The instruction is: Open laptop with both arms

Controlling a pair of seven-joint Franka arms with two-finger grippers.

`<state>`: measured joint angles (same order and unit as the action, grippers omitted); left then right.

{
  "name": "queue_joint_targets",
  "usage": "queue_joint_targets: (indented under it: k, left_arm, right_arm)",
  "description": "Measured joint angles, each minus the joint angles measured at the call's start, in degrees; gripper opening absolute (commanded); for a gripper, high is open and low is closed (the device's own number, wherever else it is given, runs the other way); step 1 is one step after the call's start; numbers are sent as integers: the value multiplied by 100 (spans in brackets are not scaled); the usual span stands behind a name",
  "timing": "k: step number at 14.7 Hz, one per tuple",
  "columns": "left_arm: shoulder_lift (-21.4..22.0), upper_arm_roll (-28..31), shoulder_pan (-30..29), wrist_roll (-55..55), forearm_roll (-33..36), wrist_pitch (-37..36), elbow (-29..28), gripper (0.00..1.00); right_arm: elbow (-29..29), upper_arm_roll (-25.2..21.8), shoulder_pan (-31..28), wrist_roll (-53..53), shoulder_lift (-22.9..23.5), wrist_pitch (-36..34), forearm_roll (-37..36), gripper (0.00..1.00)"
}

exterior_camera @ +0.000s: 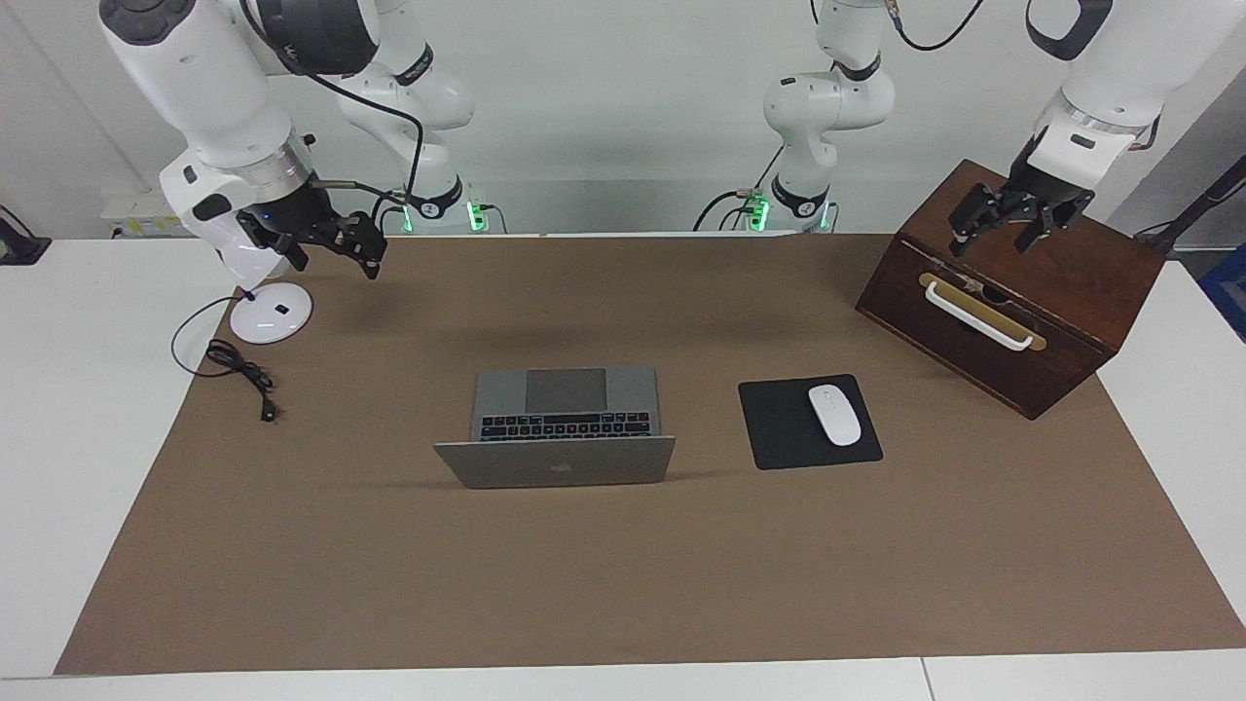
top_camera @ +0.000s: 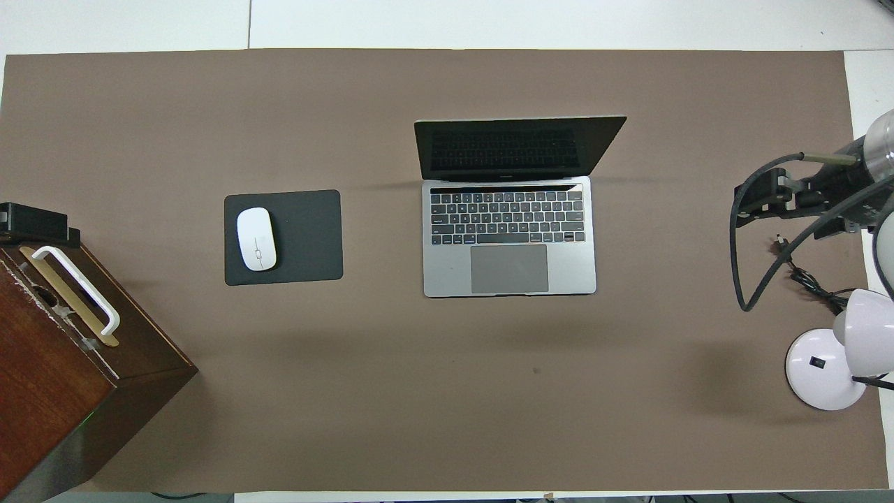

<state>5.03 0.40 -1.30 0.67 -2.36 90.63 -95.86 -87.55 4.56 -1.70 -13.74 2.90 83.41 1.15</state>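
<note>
The silver-grey laptop [exterior_camera: 565, 394] stands open in the middle of the brown mat, its lid [exterior_camera: 557, 461] upright with the dark logo on its back. The overhead view shows its black keys, grey trackpad and dark screen [top_camera: 510, 230]. My right gripper [exterior_camera: 333, 255] hangs open and empty in the air over the mat's corner at the right arm's end, well apart from the laptop; it also shows in the overhead view [top_camera: 758, 199]. My left gripper [exterior_camera: 998, 239] is open and empty over the wooden box [exterior_camera: 1012, 302], with only its tip in the overhead view [top_camera: 31, 222].
A black mouse pad [exterior_camera: 779, 428] with a white mouse [exterior_camera: 834, 414] lies beside the laptop toward the left arm's end. The dark wooden box has a white handle [exterior_camera: 973, 316]. A white lamp base [exterior_camera: 271, 313] and black cable [exterior_camera: 243, 375] sit at the right arm's end.
</note>
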Motion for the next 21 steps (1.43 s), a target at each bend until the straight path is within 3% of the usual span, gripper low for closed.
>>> queue_joint_targets:
  k: [11, 15, 21]
  left_arm:
    - [-44, -18, 5, 34, 0, 81, 0, 100]
    - [-44, -17, 5, 34, 0, 81, 0, 100]
    - [-44, 14, 5, 36, 0, 81, 0, 100]
  right_arm:
    - [1, 3, -18, 0, -1, 15, -1, 100]
    - [-1, 1, -54, 0, -1, 406, -3, 100]
    - [-3, 1, -165, 0, 0, 427, -3, 100]
